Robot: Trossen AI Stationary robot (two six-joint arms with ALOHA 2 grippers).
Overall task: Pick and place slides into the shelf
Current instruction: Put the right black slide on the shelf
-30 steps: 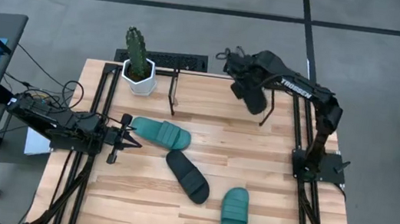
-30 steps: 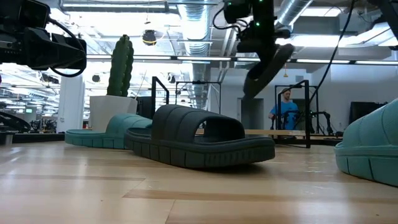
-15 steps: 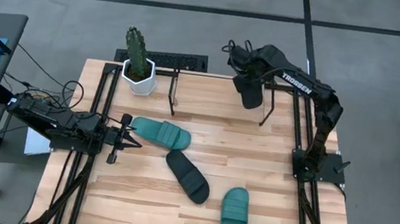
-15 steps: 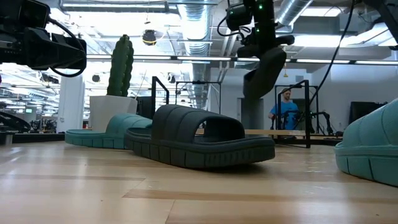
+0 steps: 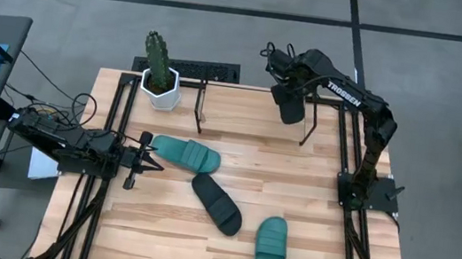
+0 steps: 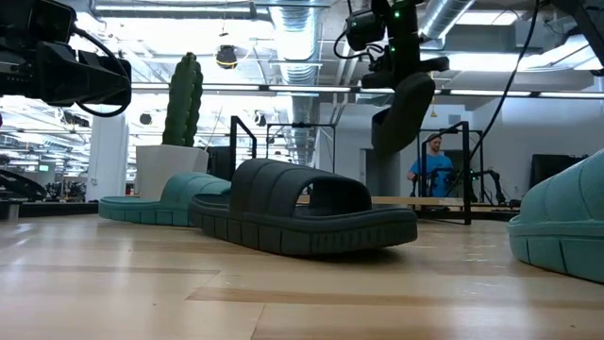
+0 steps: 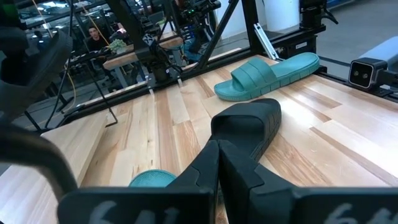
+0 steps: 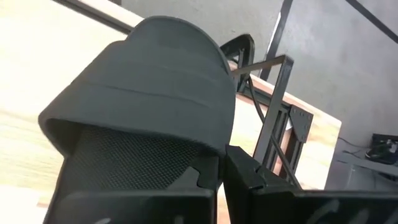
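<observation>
My right gripper hangs over the table's far edge, shut on a black slide above the shelf, a light wooden board with thin black end brackets. The other black slide lies sole-down mid-table. One teal slide lies to its left and a second teal slide toward the near edge. My left gripper is shut and raised over the table's left, just near of the first teal slide's heel, touching nothing. My right gripper pinches the black slide at the strap's edge, on one side of the slide; one finger seems to lie over the footbed and the other outside. The slide hangs below the fingers, nearly upright, lifted clear of table and shelf.
A potted cactus stands at the far left corner beside the shelf's left bracket. Black arm-mounting rails run along both table sides. Bare wood lies between the shelf and the slides. A person stands in the room beyond.
My right gripper has shifted slightly toward the far edge. The black slide it holds has swung from tilted to hanging nearly upright over the shelf. The other slides have stayed put.
</observation>
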